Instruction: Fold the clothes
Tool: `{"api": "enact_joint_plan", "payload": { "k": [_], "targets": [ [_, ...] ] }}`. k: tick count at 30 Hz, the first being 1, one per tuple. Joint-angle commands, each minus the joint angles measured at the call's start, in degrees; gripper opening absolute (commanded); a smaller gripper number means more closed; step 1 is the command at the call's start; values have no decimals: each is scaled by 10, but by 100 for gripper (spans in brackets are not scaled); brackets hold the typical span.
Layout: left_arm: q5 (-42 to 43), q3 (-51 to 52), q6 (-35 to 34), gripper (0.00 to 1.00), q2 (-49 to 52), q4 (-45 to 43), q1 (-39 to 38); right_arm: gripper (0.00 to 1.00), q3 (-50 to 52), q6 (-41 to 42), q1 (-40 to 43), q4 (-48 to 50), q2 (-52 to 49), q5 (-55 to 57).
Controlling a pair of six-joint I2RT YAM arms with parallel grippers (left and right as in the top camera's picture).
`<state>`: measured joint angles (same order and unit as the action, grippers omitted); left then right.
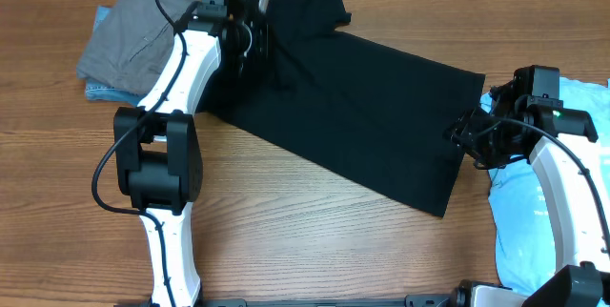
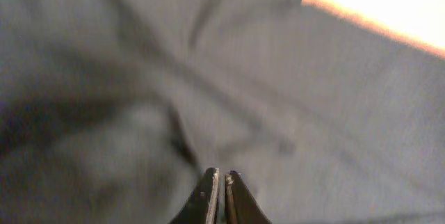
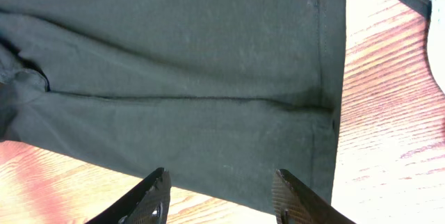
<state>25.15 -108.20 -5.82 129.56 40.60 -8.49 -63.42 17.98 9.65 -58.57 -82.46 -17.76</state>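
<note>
The black T-shirt (image 1: 362,107) lies folded lengthwise in a long diagonal band on the table, one sleeve (image 1: 310,4) sticking out at the far end. My left gripper (image 1: 255,38) is over the shirt's far left end. In the left wrist view its jaws (image 2: 222,177) are shut, with blurred dark cloth (image 2: 139,99) filling the view and nothing visible between the tips. My right gripper (image 1: 464,135) is at the shirt's hem end. In the right wrist view its jaws (image 3: 222,186) are open, straddling the shirt's edge (image 3: 208,140).
A grey garment (image 1: 133,35) lies at the far left on top of a blue piece (image 1: 99,89). A light blue T-shirt (image 1: 534,212) lies at the right under my right arm. Bare wooden table (image 1: 315,240) shows in front.
</note>
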Motion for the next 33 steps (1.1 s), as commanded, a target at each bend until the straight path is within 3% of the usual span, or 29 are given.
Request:
{"api": "enact_joint_plan", "payload": {
  "k": [1,4,7,14,19,26,33],
  "targets": [
    [-13,4,54,11,3,49,-17,51,-7,0,-3,2,-1,2],
    [-70,4,56,4,3,92,-28,51,-7,0,-3,2,-1,2],
    [-111,9,57,4,5,117,-40,51,-7,0,-3,-1,-1,2],
    [-135,50,60,4,5,90,-49,51,-7,0,-3,0,-1,2],
    [-165,102,54,4,5,29,-49,51,-7,0,-3,0,-1,8],
    [-165,135,54,4,5,-162,-48,51,-7,0,-3,2,-1,12],
    [-137,4,26,4,-2,-144,-48,50,-7,0,-3,-3,-1,12]
  ]
}}
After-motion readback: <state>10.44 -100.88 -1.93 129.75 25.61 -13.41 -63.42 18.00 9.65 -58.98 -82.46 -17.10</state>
